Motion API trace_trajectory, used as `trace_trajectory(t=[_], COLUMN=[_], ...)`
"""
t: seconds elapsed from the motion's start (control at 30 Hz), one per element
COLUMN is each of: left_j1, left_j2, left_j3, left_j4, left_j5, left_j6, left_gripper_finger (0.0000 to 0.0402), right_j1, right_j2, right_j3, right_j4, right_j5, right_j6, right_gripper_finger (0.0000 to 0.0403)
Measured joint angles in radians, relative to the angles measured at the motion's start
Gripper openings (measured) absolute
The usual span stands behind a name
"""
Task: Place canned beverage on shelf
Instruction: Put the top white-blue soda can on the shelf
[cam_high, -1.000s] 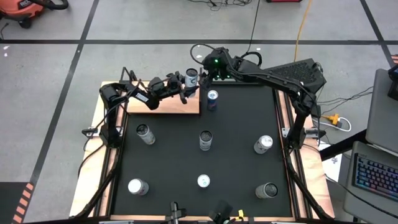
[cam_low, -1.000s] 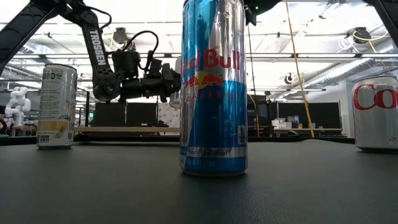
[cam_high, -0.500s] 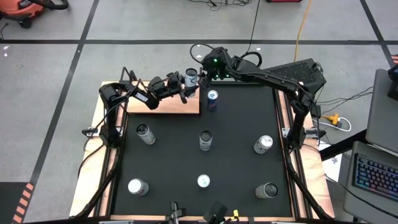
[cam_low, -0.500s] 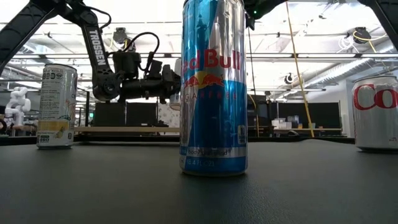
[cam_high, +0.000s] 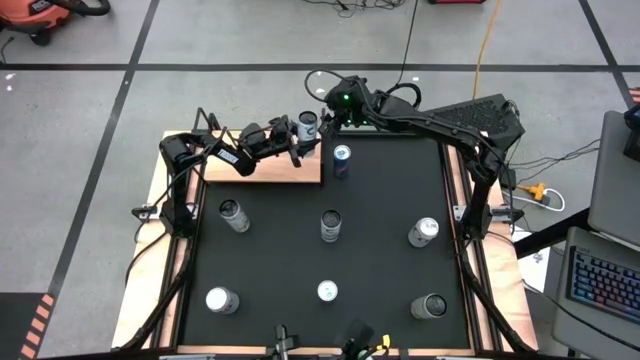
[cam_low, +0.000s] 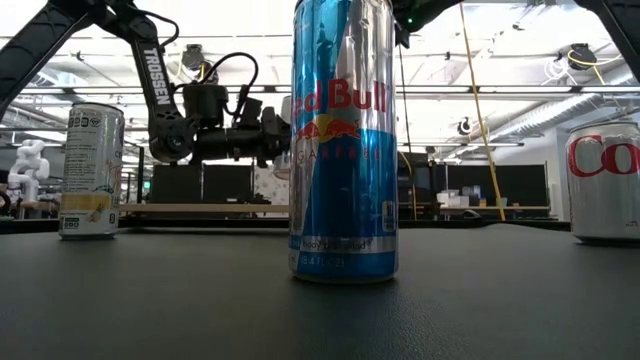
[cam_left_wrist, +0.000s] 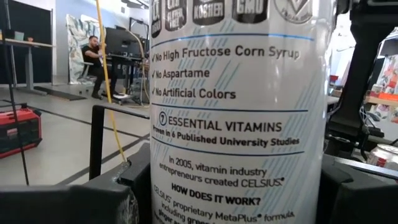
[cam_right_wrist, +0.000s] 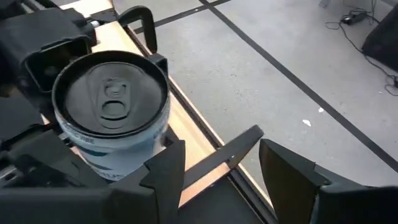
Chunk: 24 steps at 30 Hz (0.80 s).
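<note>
My left gripper (cam_high: 304, 130) is shut on a white canned beverage (cam_high: 308, 122), which stands upright in the air at the far right corner of the shelf (cam_high: 262, 166), a light-wood board with thin black uprights. The can's printed side fills the left wrist view (cam_left_wrist: 236, 112). Its top shows in the right wrist view (cam_right_wrist: 112, 99). My right gripper (cam_right_wrist: 230, 180) is open and empty, just right of and above the can in the high view (cam_high: 334, 108). In the low view the can is hidden behind a blue can. My left gripper pinches the can's side wall (cam_left_wrist: 165, 186) between its two fingers (cam_left_wrist: 68, 199), one on each side. The fingers come level from the table's left. The can is upright, top up, lifted clear above the shelf's far right corner.
A blue can (cam_high: 341, 158) stands on the black mat (cam_high: 380, 200) just right of the shelf and another near the front fills the low view's middle (cam_low: 343, 140). Several more cans stand on the mat, such as those at the left (cam_high: 233, 213), middle (cam_high: 330, 225) and right (cam_high: 424, 231).
</note>
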Motion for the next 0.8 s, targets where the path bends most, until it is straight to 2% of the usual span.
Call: trace_trajectory(t=[0.23, 0.53, 0.8], left_j1=[-0.001, -0.001, 0.000], left_j2=[0.000, 0.002, 0.002], left_j3=[0.000, 0.000, 0.000], left_j4=[-0.063, -0.072, -0.080], left_j5=[0.000, -0.003, -0.009], left_j6=[0.022, 0.022, 0.022], left_gripper_finger=[0.0261, 0.0261, 0.0261], right_j1=[0.003, 0.011, 0.015], right_j2=[0.024, 0.046, 0.015], right_j3=[0.000, 0.001, 0.001], right_j4=[0.033, 0.038, 0.014], right_j5=[-0.067, -0.064, -0.065], right_j6=[0.001, -0.001, -0.004], right_gripper_finger=[0.0186, 0.0186, 0.0186])
